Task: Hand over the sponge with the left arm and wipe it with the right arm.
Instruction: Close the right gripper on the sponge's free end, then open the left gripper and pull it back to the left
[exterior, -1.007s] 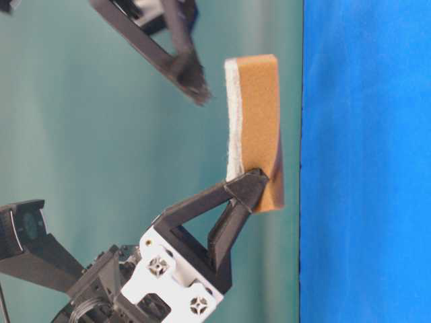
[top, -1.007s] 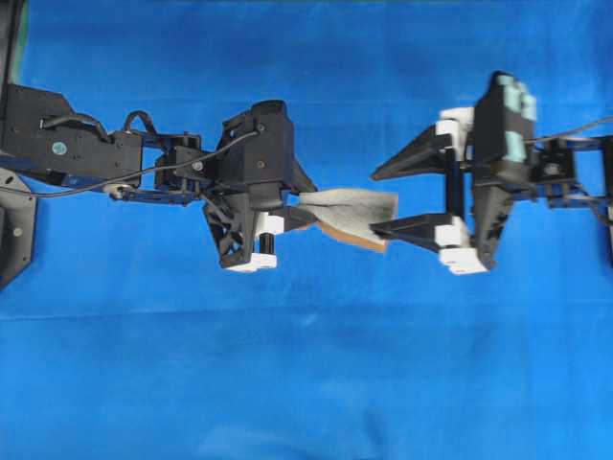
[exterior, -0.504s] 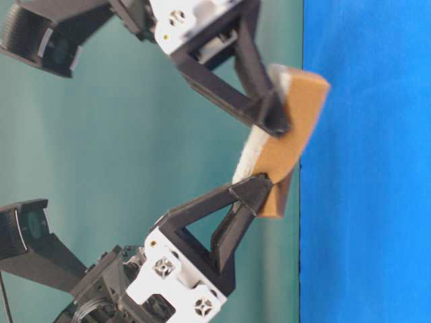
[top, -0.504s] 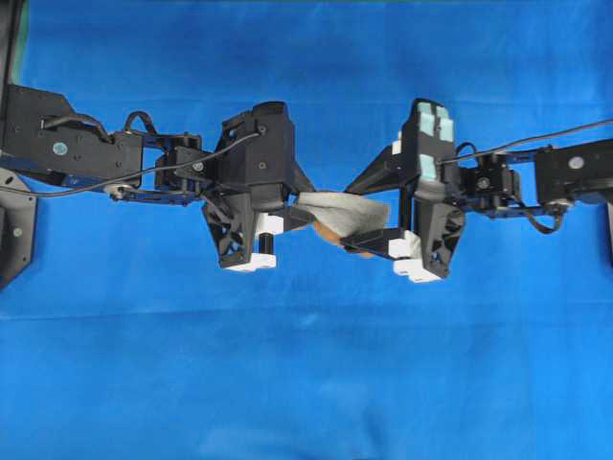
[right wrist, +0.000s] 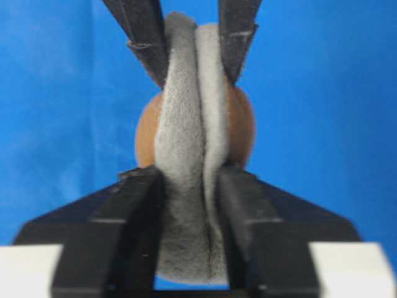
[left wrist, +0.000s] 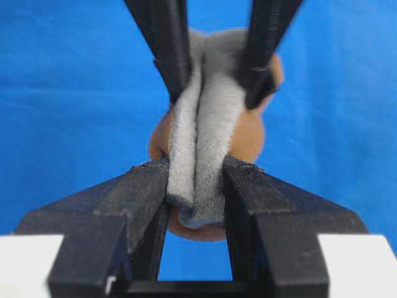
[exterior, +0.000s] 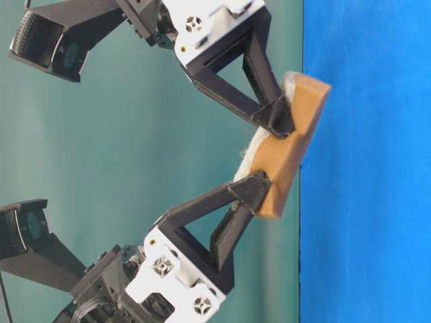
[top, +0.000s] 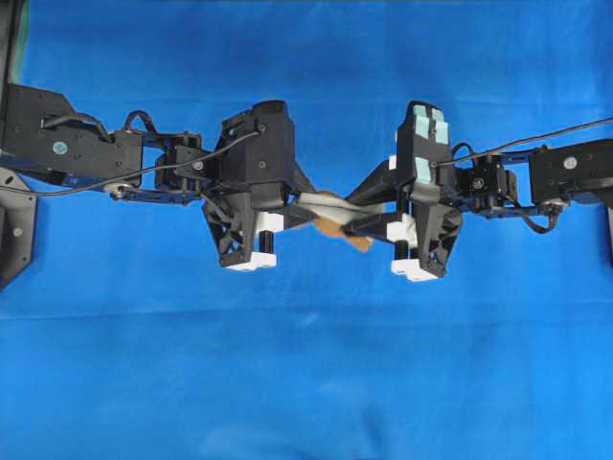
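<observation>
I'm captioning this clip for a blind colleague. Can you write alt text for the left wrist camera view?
A grey-topped, orange-backed sponge is pinched and folded between two pairs of black fingers over a blue cloth. The left gripper squeezes its near end from the bottom of the view, and the right gripper clamps its far end from the top.

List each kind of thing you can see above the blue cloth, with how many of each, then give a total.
Sponge, pinched and folded between both claws: 1
Robot claws, the left claw and the right claw: 2
Blue cloth underneath: 1
Total: 4
</observation>
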`<action>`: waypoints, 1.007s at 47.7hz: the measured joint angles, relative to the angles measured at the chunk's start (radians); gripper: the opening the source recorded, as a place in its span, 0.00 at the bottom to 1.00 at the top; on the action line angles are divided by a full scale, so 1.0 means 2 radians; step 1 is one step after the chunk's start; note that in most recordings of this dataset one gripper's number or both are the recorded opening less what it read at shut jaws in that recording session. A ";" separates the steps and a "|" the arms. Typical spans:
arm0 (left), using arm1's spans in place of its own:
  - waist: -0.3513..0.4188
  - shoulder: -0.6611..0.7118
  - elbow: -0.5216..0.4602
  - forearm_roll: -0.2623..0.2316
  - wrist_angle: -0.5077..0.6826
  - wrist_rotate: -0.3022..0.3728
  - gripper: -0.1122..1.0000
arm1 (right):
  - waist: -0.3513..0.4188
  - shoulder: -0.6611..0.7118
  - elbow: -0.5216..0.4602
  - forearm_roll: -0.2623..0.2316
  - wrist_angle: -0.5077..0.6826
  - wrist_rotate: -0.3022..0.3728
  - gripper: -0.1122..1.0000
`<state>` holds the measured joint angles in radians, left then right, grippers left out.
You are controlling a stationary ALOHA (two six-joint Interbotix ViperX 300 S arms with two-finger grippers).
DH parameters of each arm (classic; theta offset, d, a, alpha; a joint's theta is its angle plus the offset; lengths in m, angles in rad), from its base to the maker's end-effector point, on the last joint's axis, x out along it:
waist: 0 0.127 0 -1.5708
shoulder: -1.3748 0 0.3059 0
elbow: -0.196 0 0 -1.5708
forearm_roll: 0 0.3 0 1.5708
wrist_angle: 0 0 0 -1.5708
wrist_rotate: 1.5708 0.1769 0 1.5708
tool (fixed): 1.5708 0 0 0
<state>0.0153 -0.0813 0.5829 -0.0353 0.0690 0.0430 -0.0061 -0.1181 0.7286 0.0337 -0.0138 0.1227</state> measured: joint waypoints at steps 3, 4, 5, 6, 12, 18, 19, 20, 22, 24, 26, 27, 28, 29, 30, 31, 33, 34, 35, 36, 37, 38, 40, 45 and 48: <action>0.000 0.000 0.001 0.000 -0.003 0.001 0.28 | 0.000 -0.001 0.000 -0.002 0.003 0.000 0.38; 0.000 0.000 0.001 -0.001 -0.004 0.000 0.28 | 0.000 -0.001 0.001 -0.002 0.004 0.000 0.38; 0.000 0.000 0.001 0.000 -0.005 0.000 0.28 | 0.000 -0.002 0.000 -0.003 0.005 0.000 0.38; -0.001 0.000 0.002 0.000 -0.006 0.001 0.28 | 0.000 -0.002 0.000 -0.003 0.006 0.000 0.38; -0.001 -0.002 0.005 -0.001 -0.013 0.001 0.44 | 0.000 -0.008 0.000 -0.004 0.015 0.000 0.38; -0.001 -0.025 0.018 0.000 -0.032 0.002 0.76 | 0.000 -0.015 0.001 -0.005 0.028 0.000 0.38; -0.001 -0.029 0.021 0.000 -0.037 0.002 0.80 | 0.000 -0.015 0.001 -0.004 0.032 0.000 0.38; -0.002 -0.034 0.024 0.000 -0.043 0.001 0.82 | -0.001 -0.017 0.001 -0.004 0.034 0.000 0.38; -0.002 -0.043 0.031 0.000 -0.054 0.001 0.83 | -0.001 -0.020 0.001 -0.004 0.037 0.000 0.38; -0.003 -0.054 0.041 0.000 -0.067 0.001 0.83 | -0.001 -0.022 0.001 -0.005 0.039 0.000 0.38; -0.005 -0.067 0.053 0.000 -0.077 0.001 0.83 | -0.002 -0.024 0.002 -0.004 0.042 0.000 0.38; -0.005 -0.074 0.059 0.000 -0.081 0.001 0.83 | -0.002 -0.025 0.002 -0.005 0.043 0.000 0.38; -0.006 -0.080 0.064 0.000 -0.085 0.001 0.83 | -0.002 -0.025 0.002 -0.005 0.044 0.000 0.38; -0.006 -0.087 0.069 0.000 -0.091 0.001 0.83 | -0.001 -0.025 0.002 -0.004 0.045 0.000 0.38; -0.007 -0.095 0.076 0.000 -0.094 0.002 0.83 | -0.002 -0.025 0.002 -0.005 0.047 0.000 0.38; -0.007 -0.102 0.082 -0.001 -0.097 0.002 0.83 | -0.002 -0.026 0.002 -0.004 0.048 0.001 0.38; -0.008 -0.117 0.094 0.000 -0.107 -0.002 0.83 | -0.002 -0.026 0.002 -0.004 0.049 0.000 0.38; -0.008 -0.125 0.100 0.000 -0.110 -0.003 0.83 | -0.001 -0.026 0.002 -0.005 0.049 0.000 0.38; -0.008 -0.131 0.107 0.000 -0.114 -0.005 0.83 | -0.001 -0.026 0.002 -0.004 0.050 -0.001 0.38; -0.008 -0.138 0.113 0.000 -0.117 -0.006 0.83 | -0.001 -0.026 0.002 -0.005 0.050 0.000 0.38; -0.008 -0.145 0.118 0.000 -0.120 -0.005 0.83 | -0.002 -0.026 0.002 -0.005 0.050 -0.001 0.38; -0.008 -0.151 0.123 0.000 -0.122 -0.004 0.83 | -0.002 -0.026 0.002 -0.005 0.051 -0.001 0.38; -0.009 -0.165 0.134 0.000 -0.125 -0.007 0.83 | -0.002 -0.026 0.002 -0.005 0.051 -0.001 0.38; -0.014 -0.194 0.155 0.000 -0.130 -0.007 0.83 | -0.002 -0.026 0.002 -0.005 0.051 -0.001 0.38; -0.015 -0.207 0.163 0.000 -0.131 -0.005 0.83 | -0.002 -0.026 0.002 -0.005 0.051 -0.001 0.38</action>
<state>-0.0138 -0.4955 0.9081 -0.0353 -0.1933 0.0337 -0.0092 -0.1703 0.7332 0.0230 0.0890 0.1212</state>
